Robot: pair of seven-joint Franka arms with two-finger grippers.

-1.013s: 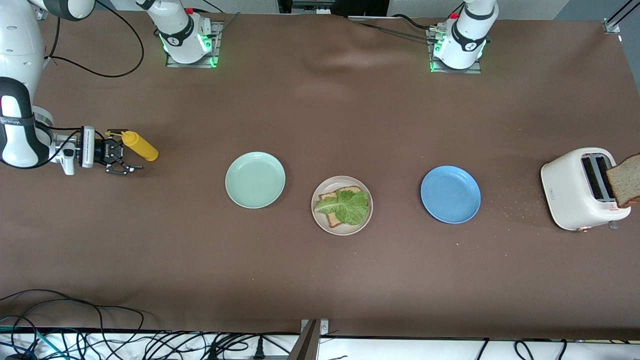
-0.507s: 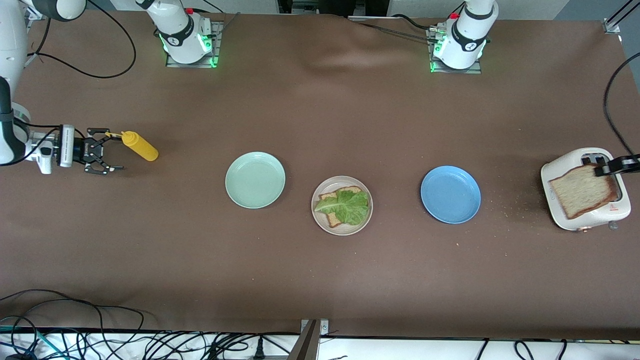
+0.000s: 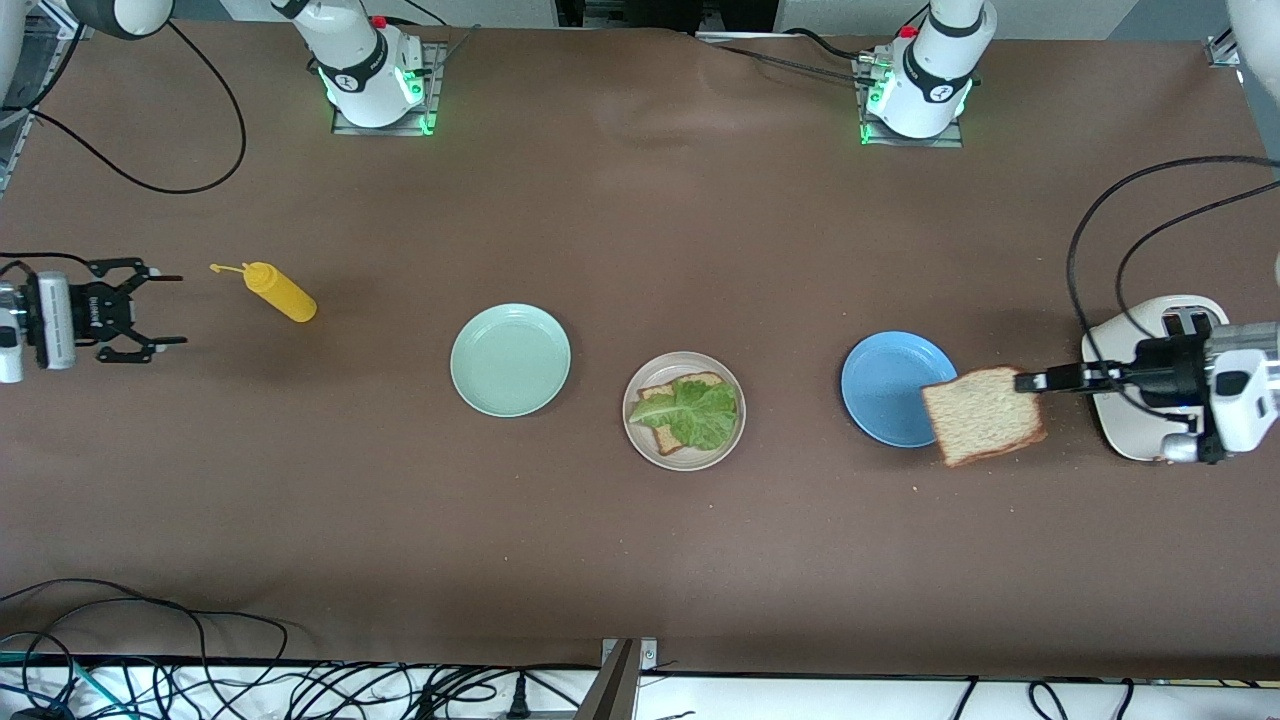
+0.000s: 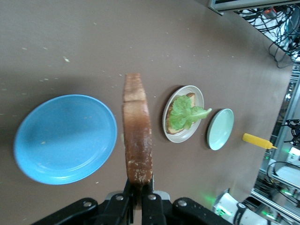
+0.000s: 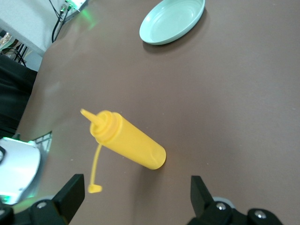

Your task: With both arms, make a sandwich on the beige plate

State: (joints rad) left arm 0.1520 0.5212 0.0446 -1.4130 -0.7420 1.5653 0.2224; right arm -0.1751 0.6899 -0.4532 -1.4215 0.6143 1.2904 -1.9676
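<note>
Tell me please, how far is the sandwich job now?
Done: the beige plate holds the bottom bread slice with the lettuce leaf on it. In hand: the left gripper is shut on the second bread slice, over the blue plate edge. Left: laying that slice on the lettuce. The right gripper is moving back, open, from the yellow bottle.
</note>
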